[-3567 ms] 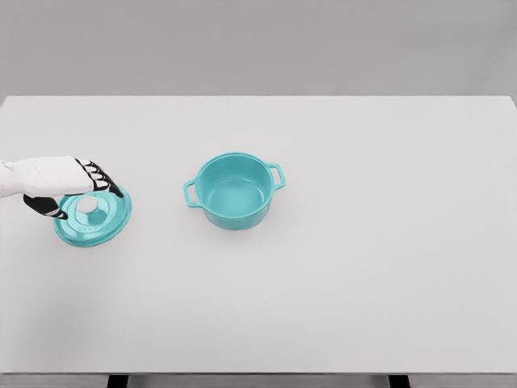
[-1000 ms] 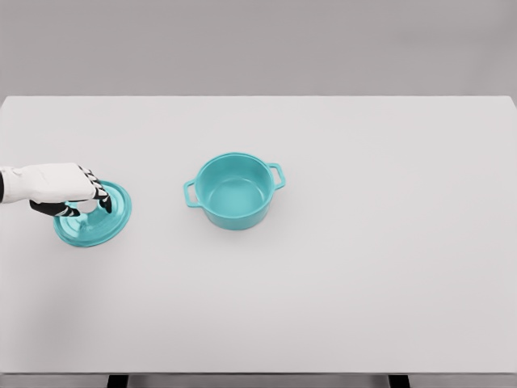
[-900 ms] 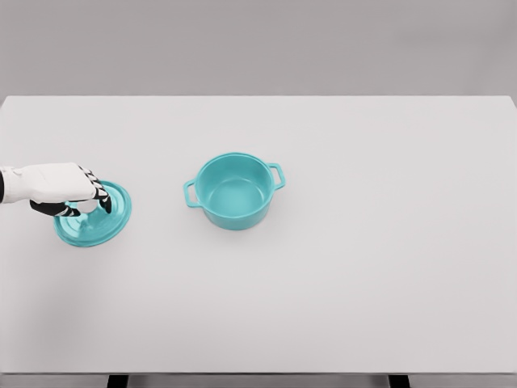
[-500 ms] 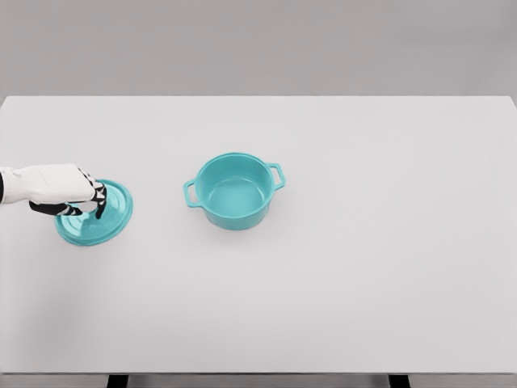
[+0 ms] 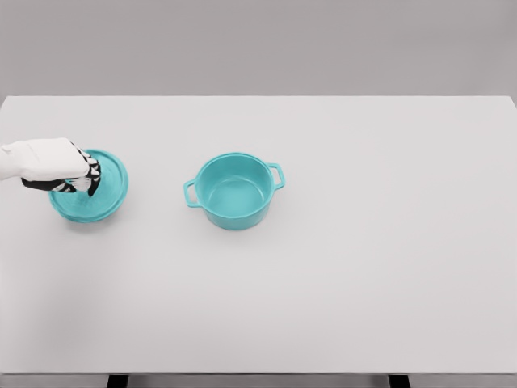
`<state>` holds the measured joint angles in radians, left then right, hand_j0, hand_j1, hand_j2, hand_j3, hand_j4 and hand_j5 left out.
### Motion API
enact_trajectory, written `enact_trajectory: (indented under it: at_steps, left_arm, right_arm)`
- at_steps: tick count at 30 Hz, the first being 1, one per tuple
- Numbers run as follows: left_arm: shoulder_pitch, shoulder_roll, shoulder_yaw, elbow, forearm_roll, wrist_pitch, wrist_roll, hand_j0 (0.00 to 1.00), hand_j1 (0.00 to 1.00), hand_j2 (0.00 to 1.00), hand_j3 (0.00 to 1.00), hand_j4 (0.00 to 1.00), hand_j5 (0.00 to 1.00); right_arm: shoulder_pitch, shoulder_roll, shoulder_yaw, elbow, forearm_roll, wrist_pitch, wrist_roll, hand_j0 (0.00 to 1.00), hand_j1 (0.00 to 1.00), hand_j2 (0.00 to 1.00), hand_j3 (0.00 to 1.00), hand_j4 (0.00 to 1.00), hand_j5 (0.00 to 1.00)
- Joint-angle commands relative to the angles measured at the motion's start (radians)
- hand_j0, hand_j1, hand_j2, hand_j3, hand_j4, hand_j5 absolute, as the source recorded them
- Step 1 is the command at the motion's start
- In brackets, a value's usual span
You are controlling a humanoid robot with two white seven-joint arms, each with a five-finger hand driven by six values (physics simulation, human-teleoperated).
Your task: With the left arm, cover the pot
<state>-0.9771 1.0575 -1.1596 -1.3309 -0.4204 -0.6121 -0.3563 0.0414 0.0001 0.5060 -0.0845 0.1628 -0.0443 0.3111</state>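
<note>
Fingers (image 5: 87,179) of the left hand (image 5: 50,164) are curled down over the centre of the teal lid (image 5: 109,190), clamped on its knob (hidden under the hand). Step in hand: carrying the lid. The open pot (image 5: 234,191) stands well apart, to the hand's right, on the white table (image 5: 363,267). Next move calls for level travel, then centring the lid above the rim.

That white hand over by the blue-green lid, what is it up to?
The robot's left hand has closed on the teal lid at the left of the white table, fingers curled over the middle of it. The matching teal pot stands open, apart from it to the right. The lid is not yet on the pot. No other arm shows.
</note>
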Motion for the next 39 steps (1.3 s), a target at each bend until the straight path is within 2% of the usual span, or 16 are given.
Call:
enact_trajectory:
  at_steps: [1,7,14,18,28,39]
  left_arm:
    - [-0.003,-0.001,0.002,-0.005,0.018,0.001,0.0,0.43,0.43,0.43,0.43,0.43,0.43]
    - [-0.032,0.001,0.001,-0.12,0.058,0.001,0.0,0.43,0.43,0.43,0.43,0.43,0.43]
    - [-0.067,0.001,0.001,-0.134,0.123,0.001,0.0,0.43,0.43,0.43,0.43,0.43,0.43]
    - [-0.083,-0.002,0.003,-0.211,0.141,0.001,0.002,0.44,0.44,0.44,0.44,0.44,0.44]
    - [-0.103,-0.039,0.005,-0.243,0.166,0.001,0.003,0.44,0.44,0.44,0.44,0.44,0.44]
    - [-0.118,-0.122,0.003,-0.249,0.173,0.001,0.0,0.44,0.44,0.44,0.44,0.44,0.44]
  right_arm:
    - [0.0,0.0,0.0,0.0,0.0,0.0,0.0,1.0,1.0,1.0,1.0,1.0,1.0]
    - [-0.002,0.0,0.0,0.0,0.0,0.0,0.0,1.0,1.0,1.0,1.0,1.0,1.0]
    - [-0.002,0.0,0.0,0.0,0.0,0.0,0.0,1.0,1.0,1.0,1.0,1.0,1.0]
    - [0.0,0.0,0.0,0.0,0.0,0.0,0.0,1.0,1.0,1.0,1.0,1.0,1.0]
    - [0.0,0.0,0.0,0.0,0.0,0.0,0.0,1.0,1.0,1.0,1.0,1.0,1.0]
    - [0.0,0.0,0.0,0.0,0.0,0.0,0.0,1.0,1.0,1.0,1.0,1.0,1.0]
